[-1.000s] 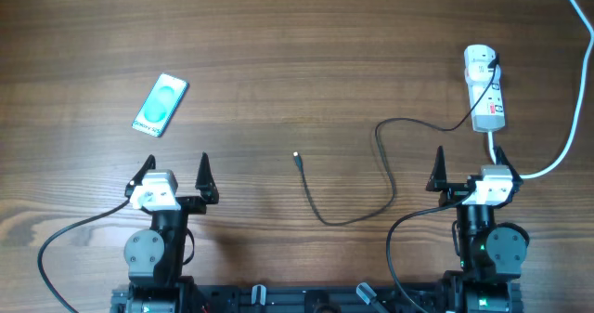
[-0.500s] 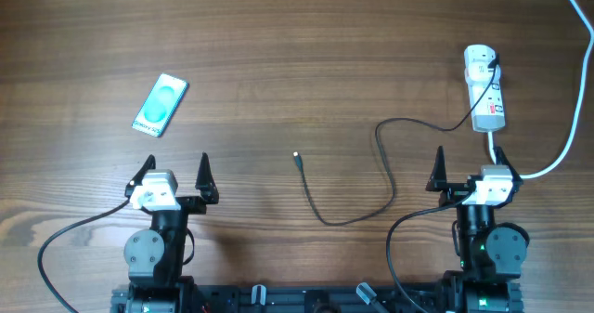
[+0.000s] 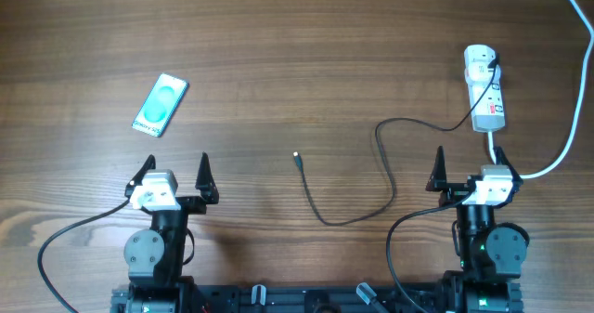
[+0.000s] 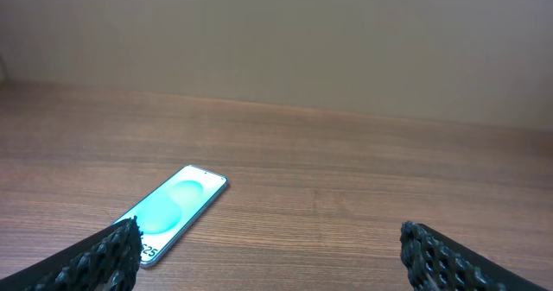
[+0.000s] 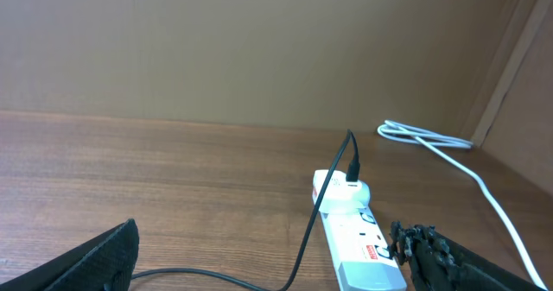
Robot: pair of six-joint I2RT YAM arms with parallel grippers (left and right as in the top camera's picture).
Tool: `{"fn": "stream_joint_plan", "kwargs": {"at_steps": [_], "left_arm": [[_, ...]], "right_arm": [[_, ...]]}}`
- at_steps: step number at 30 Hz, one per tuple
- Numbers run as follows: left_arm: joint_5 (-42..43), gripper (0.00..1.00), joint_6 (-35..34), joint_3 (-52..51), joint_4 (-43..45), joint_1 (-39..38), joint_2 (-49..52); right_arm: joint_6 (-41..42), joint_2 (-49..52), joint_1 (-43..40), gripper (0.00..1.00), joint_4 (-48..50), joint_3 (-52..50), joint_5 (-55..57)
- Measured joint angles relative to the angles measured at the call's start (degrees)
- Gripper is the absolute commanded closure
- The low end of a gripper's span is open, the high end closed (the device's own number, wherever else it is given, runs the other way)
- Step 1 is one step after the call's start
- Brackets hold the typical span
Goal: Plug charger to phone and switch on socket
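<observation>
Wooden table [image 3: 297, 34] carries everything, and no step looks done. The phone [image 3: 161, 104] lies flat toward the left edge. The black cable [image 3: 334, 223] runs from the power strip [image 3: 484, 95] near the right edge to a loose tip mid-table. I cannot tell if the switch is on. The left jaws and the right jaws stand wide open, empty. Bare wood surrounds phone and tip.

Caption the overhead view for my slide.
Open, empty left gripper and right gripper; phone at left; charger plugged into power strip at right, other end loose.
</observation>
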Motion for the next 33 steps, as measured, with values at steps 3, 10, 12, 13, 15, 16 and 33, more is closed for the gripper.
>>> {"fn": "stream_joint_plan", "kwargs": {"at_steps": [3, 10, 12, 13, 15, 16, 33], "left_arm": [[-0.02, 0.00, 0.00, 0.00, 0.00, 0.00, 0.00], [-1.11, 0.00, 0.00, -0.11, 3.37, 0.00, 0.02], [-1.31, 0.00, 0.00, -0.11, 6.08, 0.00, 0.04], [-1.33, 0.00, 0.00, -0.11, 6.99, 0.00, 0.04], [-1.05, 0.00, -0.02, -0.11, 8.92, 0.00, 0.04], [-0.74, 0.00, -0.02, -0.11, 9.27, 0.00, 0.04], [7.54, 0.00, -3.08, 33.94, -27.93, 0.00, 13.55]], "right_arm": [[0.00, 0.00, 0.00, 0.00, 0.00, 0.00, 0.00], [0.00, 0.00, 0.00, 0.01, 0.00, 0.00, 0.00], [0.02, 0.00, 0.00, 0.00, 0.00, 0.00, 0.00], [0.00, 0.00, 0.00, 0.00, -0.02, 0.00, 0.00], [0.00, 0.00, 0.00, 0.00, 0.00, 0.00, 0.00], [0.00, 0.00, 0.00, 0.00, 0.00, 0.00, 0.00], [0.00, 0.00, 0.00, 0.00, -0.13, 0.00, 0.00]]}}
